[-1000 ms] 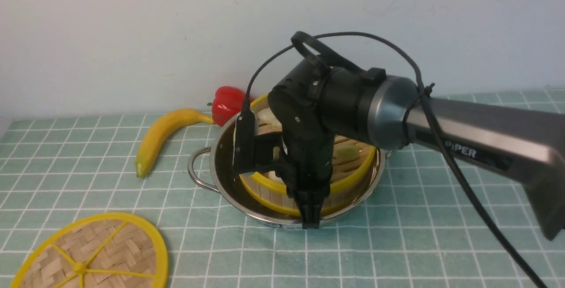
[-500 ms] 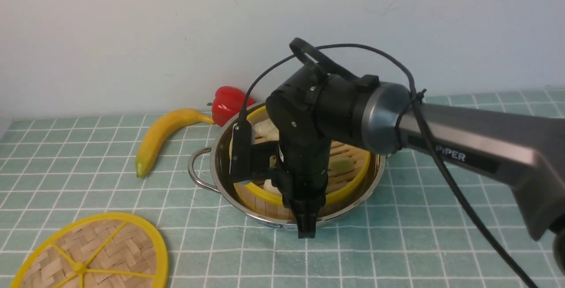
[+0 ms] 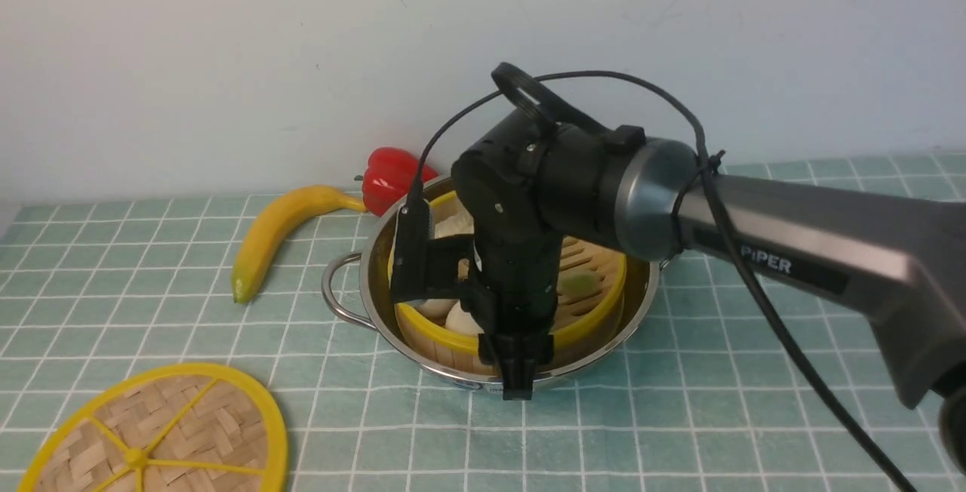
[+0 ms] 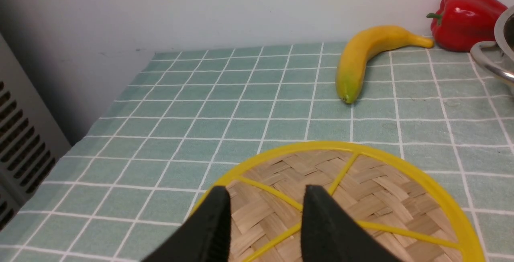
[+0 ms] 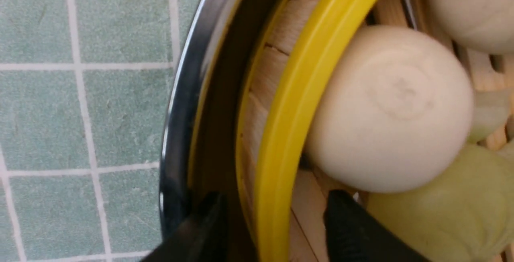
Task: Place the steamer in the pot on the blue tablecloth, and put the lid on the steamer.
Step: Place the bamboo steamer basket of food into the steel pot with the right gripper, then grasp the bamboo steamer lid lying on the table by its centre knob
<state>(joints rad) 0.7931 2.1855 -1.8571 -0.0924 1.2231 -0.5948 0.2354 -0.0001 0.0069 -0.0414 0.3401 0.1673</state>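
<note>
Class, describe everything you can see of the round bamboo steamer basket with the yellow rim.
The yellow-rimmed round bamboo steamer basket has a pale slat wall and a slatted floor. It sits upright inside the shiny steel pot, with a dark gap around it. White buns and a green dumpling lie in it. The right gripper stands open astride its rim, one finger outside, one inside. It is uncovered.
</note>
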